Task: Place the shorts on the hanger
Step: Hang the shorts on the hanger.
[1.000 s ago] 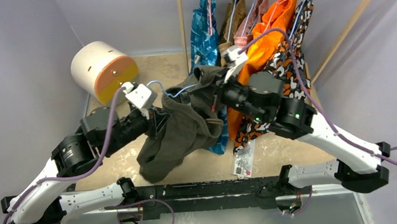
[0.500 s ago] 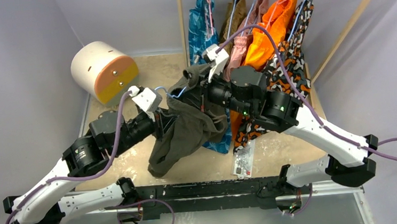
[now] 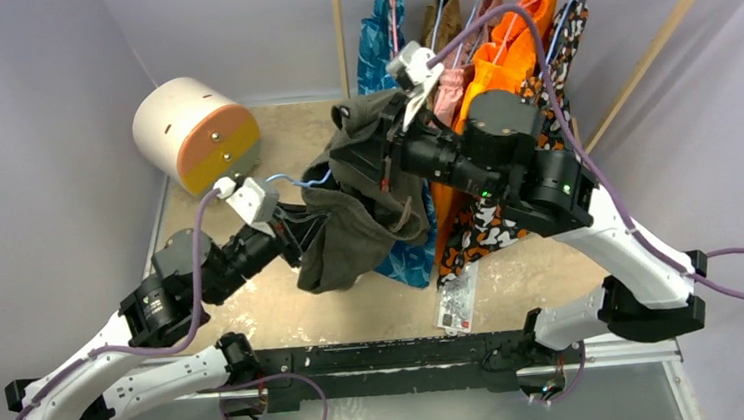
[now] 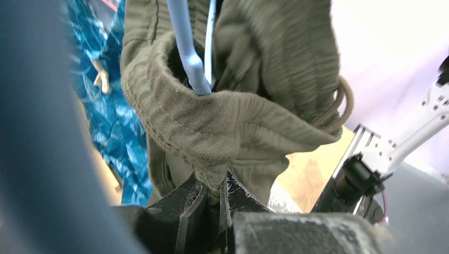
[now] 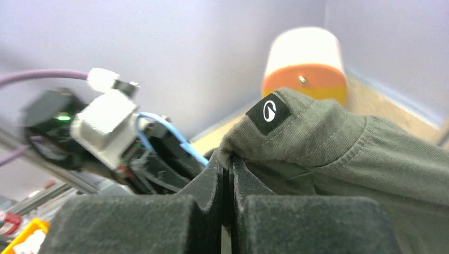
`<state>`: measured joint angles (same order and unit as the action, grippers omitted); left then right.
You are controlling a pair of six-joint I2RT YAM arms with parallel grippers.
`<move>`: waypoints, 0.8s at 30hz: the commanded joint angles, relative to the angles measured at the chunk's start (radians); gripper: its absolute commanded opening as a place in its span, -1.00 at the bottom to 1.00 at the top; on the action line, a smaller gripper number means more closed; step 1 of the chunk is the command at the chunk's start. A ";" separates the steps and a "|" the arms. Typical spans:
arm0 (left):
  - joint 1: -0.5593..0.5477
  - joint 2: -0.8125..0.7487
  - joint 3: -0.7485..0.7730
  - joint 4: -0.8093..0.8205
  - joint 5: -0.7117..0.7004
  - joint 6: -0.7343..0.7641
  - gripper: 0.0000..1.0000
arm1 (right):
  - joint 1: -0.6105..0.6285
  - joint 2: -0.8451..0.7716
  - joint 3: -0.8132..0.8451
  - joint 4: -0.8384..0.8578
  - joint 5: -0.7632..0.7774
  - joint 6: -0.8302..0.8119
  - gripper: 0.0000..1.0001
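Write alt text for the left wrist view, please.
The left gripper is shut on a fold of the olive-green shorts. A light-blue hanger wire runs into the fabric above; a blue patterned garment hangs at left.

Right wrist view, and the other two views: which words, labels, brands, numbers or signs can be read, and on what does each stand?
No words or numbers can be read in any view.
Sign only, no letters: a white curved mark inside a white ring, on the small black square patch sewn to the dark olive-green fabric shorts.
White printed card lying on the tan tabletop: it has print, but too small to read.
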<state>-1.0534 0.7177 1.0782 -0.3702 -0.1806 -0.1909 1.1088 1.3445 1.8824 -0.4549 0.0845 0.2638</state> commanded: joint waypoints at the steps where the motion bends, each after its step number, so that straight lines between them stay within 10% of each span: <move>1: 0.002 -0.044 -0.091 0.295 -0.023 -0.019 -1.00 | 0.043 -0.014 0.085 0.143 -0.252 -0.031 -1.00; 7: 0.002 -0.079 -0.148 0.322 -0.024 -0.052 -1.00 | 0.050 0.073 -0.021 0.038 -0.357 -0.021 -1.00; 14: 0.001 -0.063 -0.029 0.340 -0.010 -0.033 -1.00 | 0.082 0.176 0.400 -0.029 -0.325 -0.072 -1.00; 24: 0.002 -0.104 -0.077 0.286 -0.027 -0.069 -1.00 | 0.088 0.208 0.049 0.021 -0.368 -0.056 -1.00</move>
<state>-1.0523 0.6369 1.0275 -0.1356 -0.1940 -0.2291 1.1629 1.4998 2.0689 -0.4286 -0.1543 0.1970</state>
